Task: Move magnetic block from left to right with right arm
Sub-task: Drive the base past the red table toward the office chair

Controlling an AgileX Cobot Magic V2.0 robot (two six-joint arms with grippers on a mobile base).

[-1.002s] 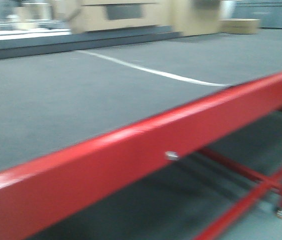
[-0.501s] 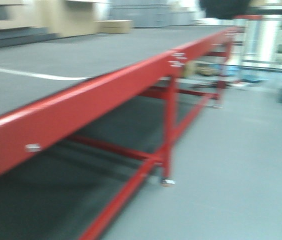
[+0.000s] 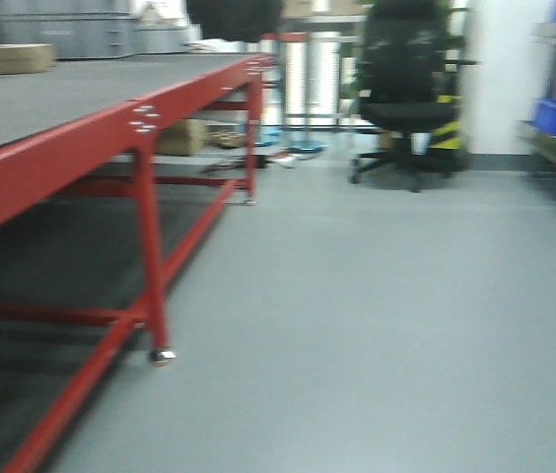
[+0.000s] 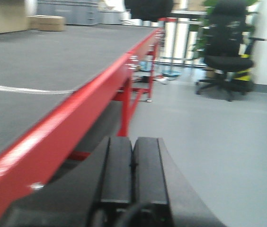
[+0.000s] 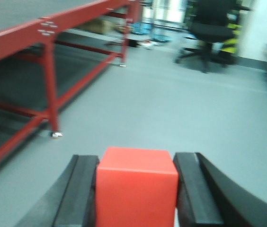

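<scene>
**Inspector:** Where is the block?

**Onlooker:** The red block (image 5: 136, 191) sits between the two black fingers (image 5: 82, 189) of the right gripper (image 5: 136, 161). One finger lies against each side face, so that gripper is pinching it. The block is off the table, and only grey floor (image 5: 171, 109) shows beyond it.

**Inspector:** And the left gripper?

**Onlooker:** The left gripper (image 4: 132, 142) has its fingers pressed together with nothing between them.

**Inspector:** What is around them?

**Onlooker:** A red-framed table (image 3: 61, 148) with a dark grey top runs ahead and to the left of both grippers. Its edge passes just beside the left one. A cardboard box (image 4: 50, 22) rests at the table's far end. A black office chair (image 5: 214, 28) stands well ahead of the right gripper. All views are somewhat blurred.
</scene>
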